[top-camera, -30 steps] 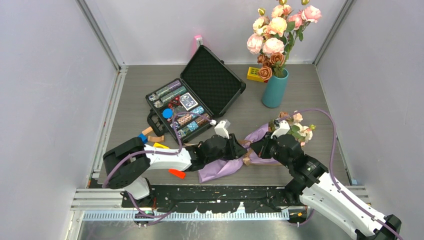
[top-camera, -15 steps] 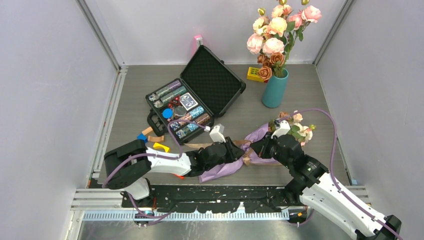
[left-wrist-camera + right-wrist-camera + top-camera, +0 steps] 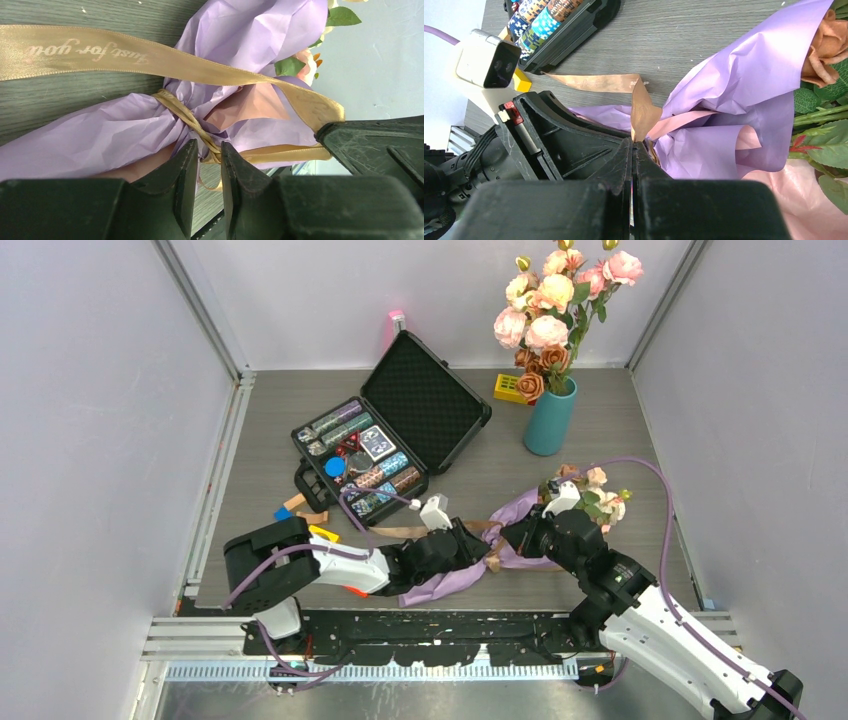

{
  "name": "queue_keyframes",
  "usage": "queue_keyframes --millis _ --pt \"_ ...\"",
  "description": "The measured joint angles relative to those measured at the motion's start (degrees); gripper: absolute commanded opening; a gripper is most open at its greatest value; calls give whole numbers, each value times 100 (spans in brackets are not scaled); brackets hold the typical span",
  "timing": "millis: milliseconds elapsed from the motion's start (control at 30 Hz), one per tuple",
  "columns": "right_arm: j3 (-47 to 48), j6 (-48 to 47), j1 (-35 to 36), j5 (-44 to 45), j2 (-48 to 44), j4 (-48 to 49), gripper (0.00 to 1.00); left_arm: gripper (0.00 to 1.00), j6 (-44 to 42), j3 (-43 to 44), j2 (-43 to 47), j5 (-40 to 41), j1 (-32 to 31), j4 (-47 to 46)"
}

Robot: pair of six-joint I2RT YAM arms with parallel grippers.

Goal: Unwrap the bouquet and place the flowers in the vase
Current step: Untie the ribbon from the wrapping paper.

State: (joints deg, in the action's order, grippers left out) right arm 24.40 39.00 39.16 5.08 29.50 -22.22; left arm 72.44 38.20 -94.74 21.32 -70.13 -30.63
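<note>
The bouquet [image 3: 445, 582] lies flat on the grey table [image 3: 270, 420] at about 6 o'clock, close to the near edge. Its crinkled lilac tail points toward 8 o'clock and its open end toward 2 o'clock. There the flowers [image 3: 598, 498] poke out of the paper, small pink, peach and white roses among green leaves. The tan ribbon [image 3: 150, 52] is knotted round the wrap's waist, and one printed tail runs off across the table toward 9 o'clock. The left gripper [image 3: 205, 160] reaches in from 9 o'clock with its jaws a slim gap apart and the knot's strands running between them; whether they pinch the knot cannot be told. The right gripper [image 3: 632, 150] comes in from 3 o'clock, jaws closed tight on the same printed ribbon tail, which rises taut from the knot. The vase [image 3: 549, 425] stands upright at about 1 o'clock, well apart from the bouquet, holding a bigger bunch of large roses [image 3: 555, 300]. An open black case [image 3: 425, 400] sits at 11 o'clock.
</note>
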Motion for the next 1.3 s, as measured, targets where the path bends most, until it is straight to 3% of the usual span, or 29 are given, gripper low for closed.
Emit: queue_keyframes --millis 533,867,1133,1300 --pt "-70 20 0 -31 0 35 0 30 236 229 -442 37 -26 -39" --pt "-212 46 0 -256 57 302 0 21 212 444 -662 59 -26 -63" --pt "-254 44 0 -730 179 568 0 31 186 511 -811 35 -26 -350" --pt "-271 44 0 -938 175 643 0 32 177 511 -815 33 -26 -557"
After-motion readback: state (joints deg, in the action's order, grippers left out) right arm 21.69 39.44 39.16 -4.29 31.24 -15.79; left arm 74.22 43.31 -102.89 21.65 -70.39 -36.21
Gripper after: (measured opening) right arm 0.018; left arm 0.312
